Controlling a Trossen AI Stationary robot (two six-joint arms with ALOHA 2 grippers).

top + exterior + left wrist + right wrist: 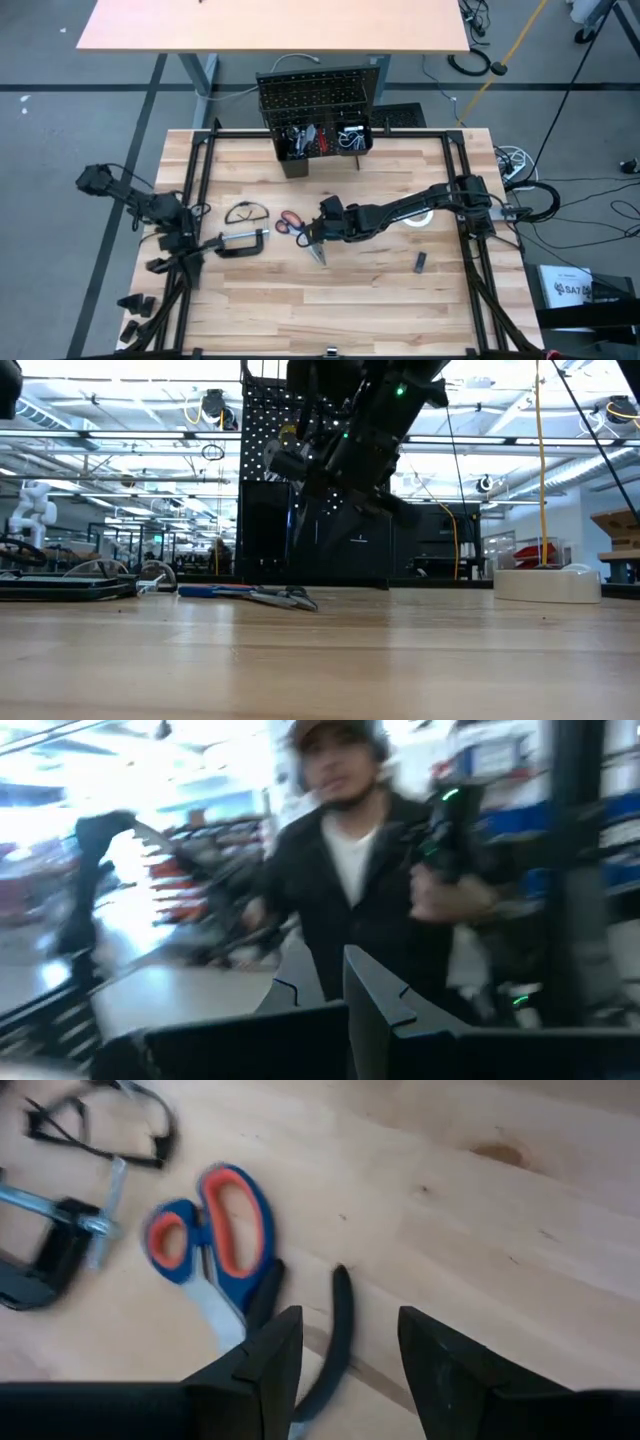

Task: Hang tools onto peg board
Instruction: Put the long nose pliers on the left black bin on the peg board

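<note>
Robotics lab: ceiling trusses (120,455), white robot (30,510) in bkgd.

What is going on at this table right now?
The right gripper hangs open just above the middle of the table, over the scissors and the black-handled pliers, holding nothing yet. The C-clamp and safety glasses lie loose nearby, and a white tape roll sits farther right. The left gripper is moving, shut, at the left edge. The peg board stands at the back with some tools in its bins.
</note>
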